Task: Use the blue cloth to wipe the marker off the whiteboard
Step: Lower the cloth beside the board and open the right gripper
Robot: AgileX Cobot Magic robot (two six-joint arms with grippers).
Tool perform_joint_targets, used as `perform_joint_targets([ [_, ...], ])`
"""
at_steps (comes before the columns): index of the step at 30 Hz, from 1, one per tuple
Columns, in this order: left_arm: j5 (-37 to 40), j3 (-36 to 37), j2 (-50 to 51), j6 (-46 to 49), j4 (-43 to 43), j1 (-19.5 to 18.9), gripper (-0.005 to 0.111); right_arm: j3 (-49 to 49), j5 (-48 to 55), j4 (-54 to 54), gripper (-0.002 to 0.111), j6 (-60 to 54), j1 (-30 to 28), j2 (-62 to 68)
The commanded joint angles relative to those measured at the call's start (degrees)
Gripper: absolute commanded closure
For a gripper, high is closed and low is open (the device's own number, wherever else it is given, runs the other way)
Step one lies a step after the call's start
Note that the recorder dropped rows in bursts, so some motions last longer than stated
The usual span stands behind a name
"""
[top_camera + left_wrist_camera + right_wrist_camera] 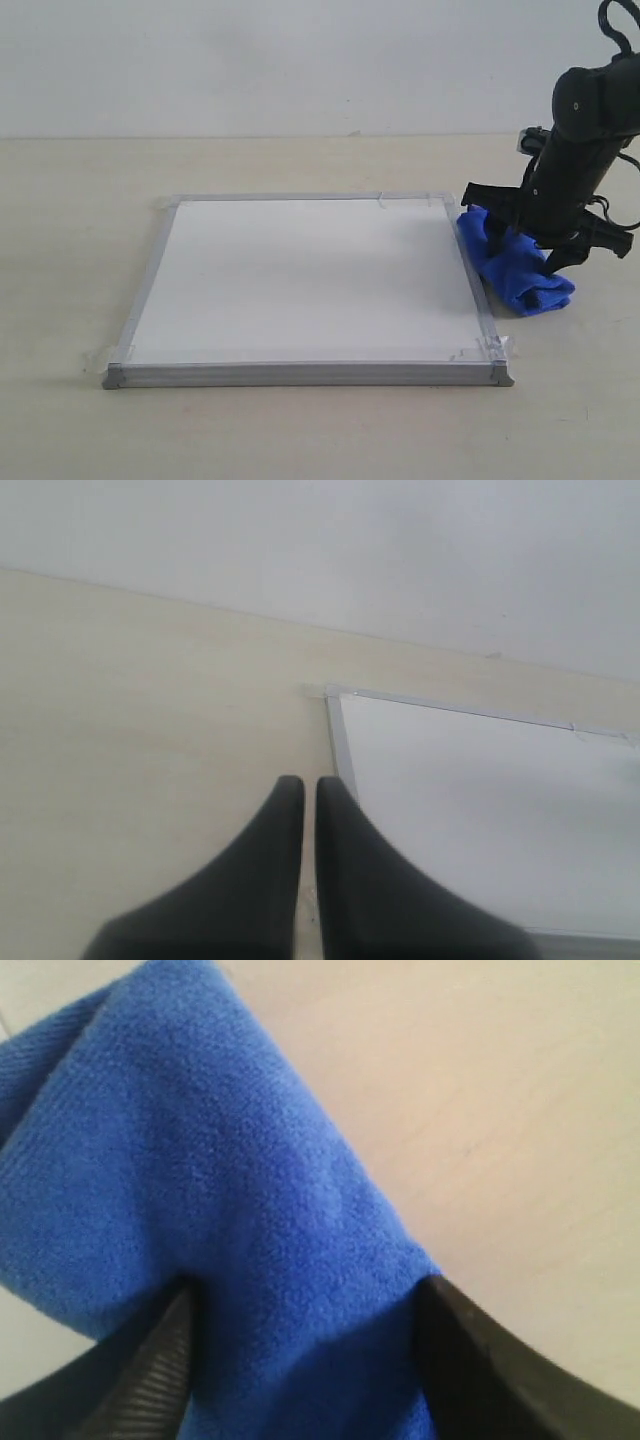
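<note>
Open room above the whiteboard (310, 285); blue cloth (515, 268) and right arm (568, 175) crowd one edge.

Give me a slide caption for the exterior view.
Right gripper around the blue cloth, beside the clean-looking whiteboard.

Plain white wall (300, 60) behind, pale beige tabletop (60, 200) running right up to it, soft even light all round

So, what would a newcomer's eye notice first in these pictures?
The bright blue cloth, lying on the table just right of the whiteboard, with the right gripper closing on it. Next, the whiteboard itself, large and white, with no red mark visible on it.
</note>
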State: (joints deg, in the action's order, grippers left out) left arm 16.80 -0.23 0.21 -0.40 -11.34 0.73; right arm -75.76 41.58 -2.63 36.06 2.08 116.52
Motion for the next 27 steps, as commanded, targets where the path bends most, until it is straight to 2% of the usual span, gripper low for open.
perform_joint_targets([
  [1, 0.0, 0.2, -0.2, 0.0, 0.1, -0.2, 0.102, 0.2, 0.9, -1.5, 0.068, 0.1, -0.4, 0.1],
  [4, 0.0, 0.2, -0.2, 0.0, 0.1, -0.2, 0.102, 0.2, 3.4, -1.5, 0.098, 0.3, -0.4, 0.1],
  [6, 0.0, 0.2, -0.2, 0.0, 0.1, -0.2, 0.102, 0.2, 5.2, -1.8, 0.108, 3.7, -0.4, 0.1],
  [13, 0.0, 0.2, -0.2, 0.0, 0.1, -0.2, 0.102, 0.2, 3.2, 8.3, 0.108, 10.1, -0.4, 0.1],
  [20, 0.0, 0.2, -0.2, 0.0, 0.1, -0.2, 0.102, 0.2, 2.1, 6.5, 0.108, 14.4, -0.4, 0.1],
  [25, 0.0, 0.2, -0.2, 0.0, 0.1, -0.2, 0.102, 0.2, 2.8, 5.2, 0.108, 10.5, -0.4, 0.1],
  [27, 0.0, 0.2, -0.2, 0.0, 0.1, -0.2, 0.102, 0.2, 3.1, 4.6, 0.103, 9.2, -0.4, 0.1],
])
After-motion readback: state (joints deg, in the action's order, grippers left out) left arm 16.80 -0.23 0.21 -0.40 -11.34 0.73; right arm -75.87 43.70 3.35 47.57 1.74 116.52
